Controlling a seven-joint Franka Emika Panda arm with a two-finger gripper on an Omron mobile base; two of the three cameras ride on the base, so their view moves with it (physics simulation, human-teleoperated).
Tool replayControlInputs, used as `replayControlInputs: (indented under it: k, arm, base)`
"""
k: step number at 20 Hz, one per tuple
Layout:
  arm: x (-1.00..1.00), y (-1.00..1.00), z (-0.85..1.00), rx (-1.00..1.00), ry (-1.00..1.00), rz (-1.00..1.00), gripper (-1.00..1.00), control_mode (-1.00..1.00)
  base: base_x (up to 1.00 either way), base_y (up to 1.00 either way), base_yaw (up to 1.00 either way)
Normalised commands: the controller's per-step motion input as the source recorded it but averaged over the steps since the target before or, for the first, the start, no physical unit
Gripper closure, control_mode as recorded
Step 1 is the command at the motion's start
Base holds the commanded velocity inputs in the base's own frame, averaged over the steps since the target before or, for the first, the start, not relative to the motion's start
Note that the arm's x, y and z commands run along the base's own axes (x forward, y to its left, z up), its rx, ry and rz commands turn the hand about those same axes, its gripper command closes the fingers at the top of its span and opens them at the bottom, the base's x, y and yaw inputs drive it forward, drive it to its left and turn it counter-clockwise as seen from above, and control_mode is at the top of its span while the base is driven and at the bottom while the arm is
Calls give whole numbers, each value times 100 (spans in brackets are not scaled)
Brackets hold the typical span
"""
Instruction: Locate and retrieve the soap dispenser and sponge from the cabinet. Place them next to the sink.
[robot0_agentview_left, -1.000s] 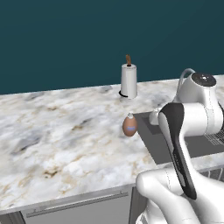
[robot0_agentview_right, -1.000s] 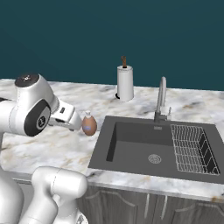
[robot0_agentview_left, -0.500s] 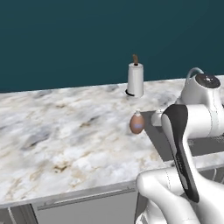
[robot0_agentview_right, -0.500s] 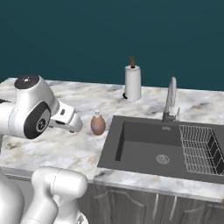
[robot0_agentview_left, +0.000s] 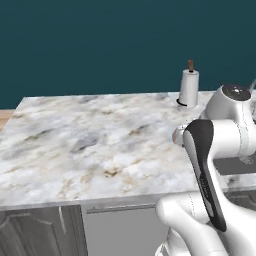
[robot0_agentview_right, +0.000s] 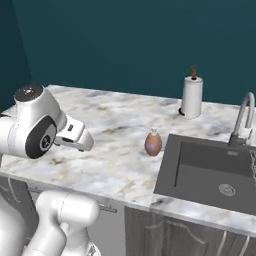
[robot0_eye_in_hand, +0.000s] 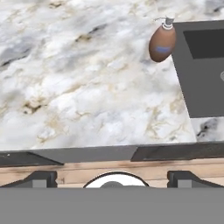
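The soap dispenser (robot0_agentview_right: 153, 142), a bulbous reddish-brown bottle with a white pump, stands upright on the marble counter right beside the sink's (robot0_agentview_right: 210, 170) left rim. In the hand view the soap dispenser (robot0_eye_in_hand: 162, 43) is far off at the upper right, next to the dark sink (robot0_eye_in_hand: 205, 65). My gripper (robot0_eye_in_hand: 113, 178) is open, its fingertips (robot0_eye_in_hand: 41, 178) wide apart with nothing between them, hovering over the counter's front edge well away from the bottle. In the left base view my arm covers most of the bottle (robot0_agentview_left: 175, 136). The sponge is out of view.
A white paper-towel roll (robot0_agentview_right: 192, 96) stands at the back of the counter (robot0_agentview_left: 90, 145), left of the chrome faucet (robot0_agentview_right: 242, 120). Grey base cabinet fronts (robot0_agentview_left: 45, 230) run below the counter. The counter's left end (robot0_agentview_left: 17, 107) meets a wooden surface.
Both base views have slid sideways, so the base has turned to the left. The soap dispenser still stands by the sink. The gripper stays open.
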Motion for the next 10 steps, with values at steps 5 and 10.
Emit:
replayControlInputs:
  k: [5, 10]
  arm:
    - [0, 0, 0, 0, 0, 0, -100, 100]
    - [0, 0, 0, 0, 0, 0, -100, 100]
  base:
    - [-3, 59, 34]
    - [0, 51, 39]
